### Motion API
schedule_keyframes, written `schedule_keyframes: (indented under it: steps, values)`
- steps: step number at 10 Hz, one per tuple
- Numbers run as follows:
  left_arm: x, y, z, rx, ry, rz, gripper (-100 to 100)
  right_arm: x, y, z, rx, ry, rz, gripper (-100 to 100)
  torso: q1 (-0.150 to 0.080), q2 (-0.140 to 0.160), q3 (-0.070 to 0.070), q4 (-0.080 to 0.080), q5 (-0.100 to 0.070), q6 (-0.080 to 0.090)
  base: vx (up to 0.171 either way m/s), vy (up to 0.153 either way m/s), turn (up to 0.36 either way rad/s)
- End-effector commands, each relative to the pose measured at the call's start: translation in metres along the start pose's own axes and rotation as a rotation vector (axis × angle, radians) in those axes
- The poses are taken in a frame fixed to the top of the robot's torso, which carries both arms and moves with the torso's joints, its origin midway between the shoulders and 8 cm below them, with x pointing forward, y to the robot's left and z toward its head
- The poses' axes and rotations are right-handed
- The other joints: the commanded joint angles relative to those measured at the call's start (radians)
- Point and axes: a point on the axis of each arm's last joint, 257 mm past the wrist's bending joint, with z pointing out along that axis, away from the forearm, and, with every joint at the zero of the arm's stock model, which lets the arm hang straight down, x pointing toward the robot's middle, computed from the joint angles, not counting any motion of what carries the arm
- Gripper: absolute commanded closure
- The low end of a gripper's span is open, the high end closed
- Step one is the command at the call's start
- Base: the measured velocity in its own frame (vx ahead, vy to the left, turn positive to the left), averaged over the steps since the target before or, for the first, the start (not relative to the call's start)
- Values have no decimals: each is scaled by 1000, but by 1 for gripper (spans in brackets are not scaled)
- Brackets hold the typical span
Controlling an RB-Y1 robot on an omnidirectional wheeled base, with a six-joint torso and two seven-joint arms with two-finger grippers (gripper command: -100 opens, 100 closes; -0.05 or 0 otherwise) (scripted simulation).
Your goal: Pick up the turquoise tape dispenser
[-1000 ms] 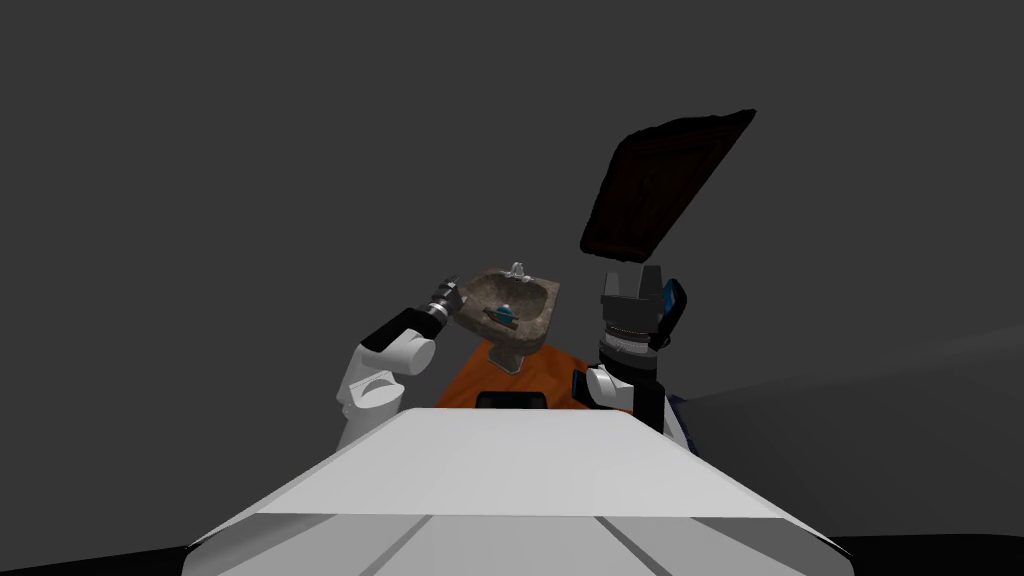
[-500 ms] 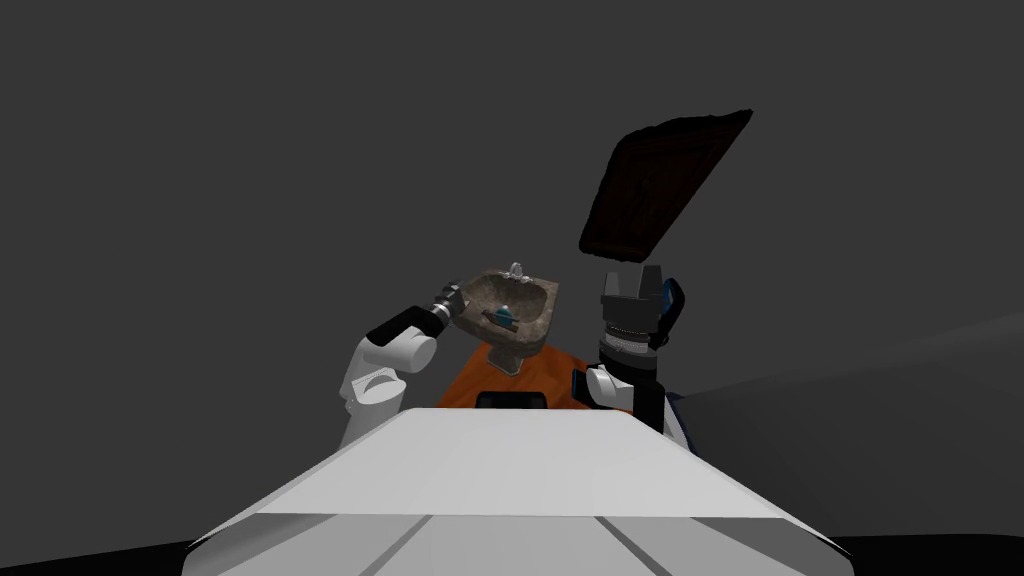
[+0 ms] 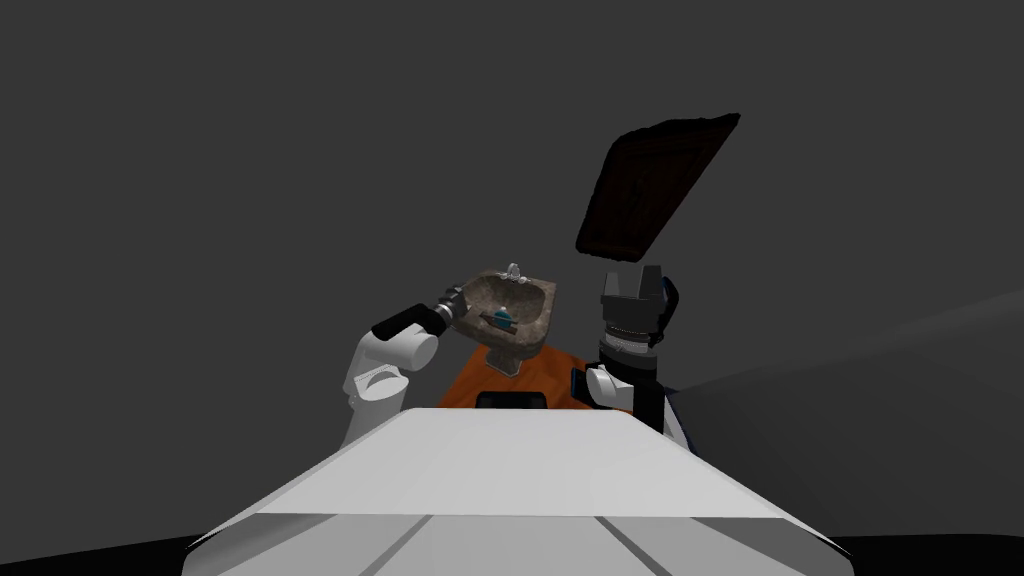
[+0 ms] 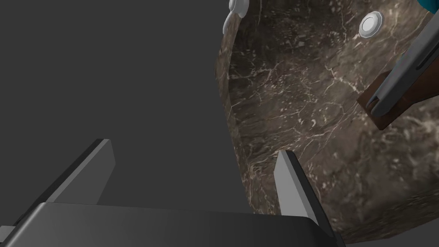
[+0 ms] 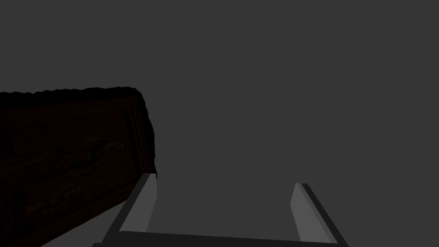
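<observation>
Left arm has crept inward since a second ago, so the left gripper now sits right at the side rim of the sink. The whole head view also slid a hair, but that's my own camera moving, not the room.

The sink is a brown marbled basin. The turquoise tape dispenser lies down inside it, on my side of the faucet. From the head it's a tiny blob, so I can't make out its shape or which way it faces. In the left wrist view it's cut off to a turquoise sliver at the frame's corner, well beyond the fingers.

The left gripper has its 2 fingers spread wide. 1 is over the basin and the other is out over plain grey wall, with the rim's edge running up between them. I can't tell if either blade touches the stone.

Just beside the dispenser there's a brown bar. Up close it's a brown block with a grey strip on top, running out of frame, maybe part of the dispenser, honestly not sure. The round white drain sits past it.

An orange patch shows under the sink, half hidden by my arms.

The right gripper is held up high beside the sink, fingers apart.
</observation>
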Motion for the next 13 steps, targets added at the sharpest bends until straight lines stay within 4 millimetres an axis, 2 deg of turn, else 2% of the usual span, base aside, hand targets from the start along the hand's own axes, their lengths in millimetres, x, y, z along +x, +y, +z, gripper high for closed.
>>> schedule_keyframes:
  steps: [1,4,13]
  values:
    - [-1,7,0,-29,-5,-3,-100,0,0,0,0,0,0,0,0,0,0,0,0,0,12,12,13]
    - [8,17,0,-93,1,-34,-100,0,0,0,0,0,0,0,0,0,0,0,0,0,23,13,-86]
    - [11,56,-8,-280,-29,-75,-100,0,0,0,0,0,0,0,-2,1,1,0,0,0,17,5,-52]
